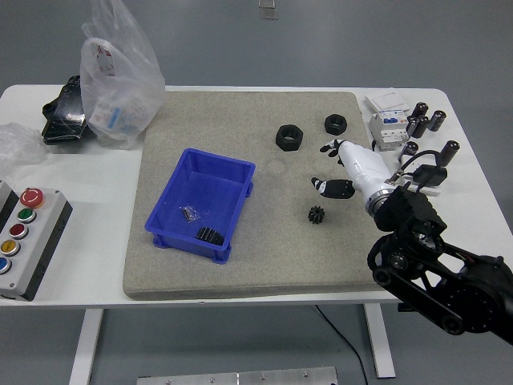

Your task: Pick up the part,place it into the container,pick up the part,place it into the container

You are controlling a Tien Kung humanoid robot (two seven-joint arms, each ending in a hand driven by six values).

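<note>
A blue bin (pixel 202 201) sits on the grey mat and holds a small black gear (pixel 211 236) and a small screw-like part (pixel 189 213). Another small black gear (pixel 316 215) lies on the mat right of the bin. Two black hex nuts, a larger one (pixel 288 137) and a smaller one (pixel 335 123), lie near the mat's far edge. My right hand (pixel 337 168) is over the mat's right side, above and right of the loose gear, fingers spread and empty.
A plastic bag (pixel 120 76) and a black object (pixel 64 111) stand at the back left. A button box (pixel 24 238) sits at the left edge. A breaker (pixel 386 122), several black cylinders (pixel 425 120) and a charger (pixel 423 176) lie at the right.
</note>
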